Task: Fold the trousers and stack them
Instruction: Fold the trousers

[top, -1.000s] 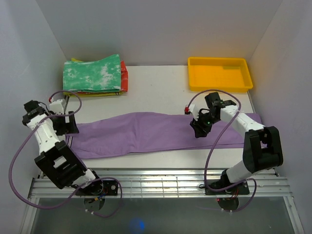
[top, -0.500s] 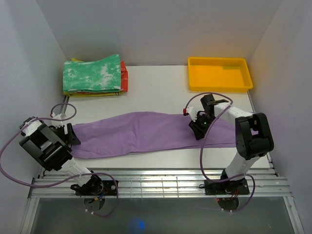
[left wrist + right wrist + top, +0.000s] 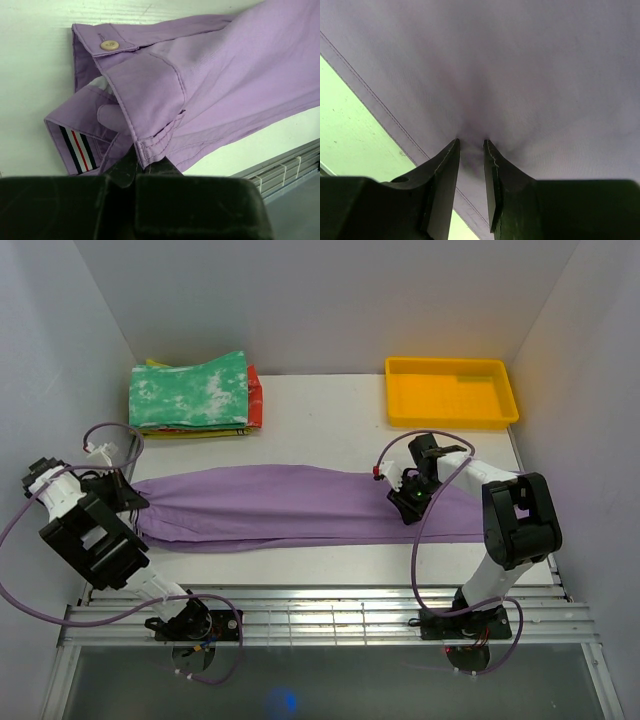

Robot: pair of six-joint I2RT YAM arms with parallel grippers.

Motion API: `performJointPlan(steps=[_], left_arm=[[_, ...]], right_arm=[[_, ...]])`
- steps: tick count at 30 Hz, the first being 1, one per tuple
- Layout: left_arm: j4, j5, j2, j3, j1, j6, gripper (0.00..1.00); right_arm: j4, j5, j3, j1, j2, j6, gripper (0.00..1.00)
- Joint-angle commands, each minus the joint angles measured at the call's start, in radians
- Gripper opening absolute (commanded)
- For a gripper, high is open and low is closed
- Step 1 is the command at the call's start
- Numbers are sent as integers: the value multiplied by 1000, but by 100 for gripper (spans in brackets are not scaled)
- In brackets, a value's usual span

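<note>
Top external: trousers (image 3: 300, 505) lie left-right, waistband (image 3: 145, 515) leftward.

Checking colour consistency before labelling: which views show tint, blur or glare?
Right wrist: table tinted green, trousers greyish, shadow where the right tool pinches them. Left wrist: button sharp, left tool dark and blurred. Top external: even light, one blue glare spot near the bottom edge.

The white table (image 3: 320, 425) bears the trousers (image 3: 280, 505) across its middle; folded garments (image 3: 190, 390) far left; a yellow tray (image 3: 450, 392) far right.
</note>
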State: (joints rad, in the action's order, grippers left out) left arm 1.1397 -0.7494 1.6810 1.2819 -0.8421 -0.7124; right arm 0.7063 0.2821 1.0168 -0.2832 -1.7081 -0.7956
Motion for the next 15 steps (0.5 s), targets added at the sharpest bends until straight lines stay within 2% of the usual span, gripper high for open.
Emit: performJointPlan(steps=[1,4,11,15], left_arm=[[-92,-13,-49,59,-12,25,0],[-126,27,5,34,-6,27,0],[-398,148,75,-105,20,91,0],[-442,206,111,-150,52,91,0]], right_arm=[[-128,-248,-87,16,-90,-89,34],[-134,-251,-93,16,-91,-94,33],[-146,-261,-132,16,-88,-108,33],[-145,-273,-156,16,-70,-145,33]])
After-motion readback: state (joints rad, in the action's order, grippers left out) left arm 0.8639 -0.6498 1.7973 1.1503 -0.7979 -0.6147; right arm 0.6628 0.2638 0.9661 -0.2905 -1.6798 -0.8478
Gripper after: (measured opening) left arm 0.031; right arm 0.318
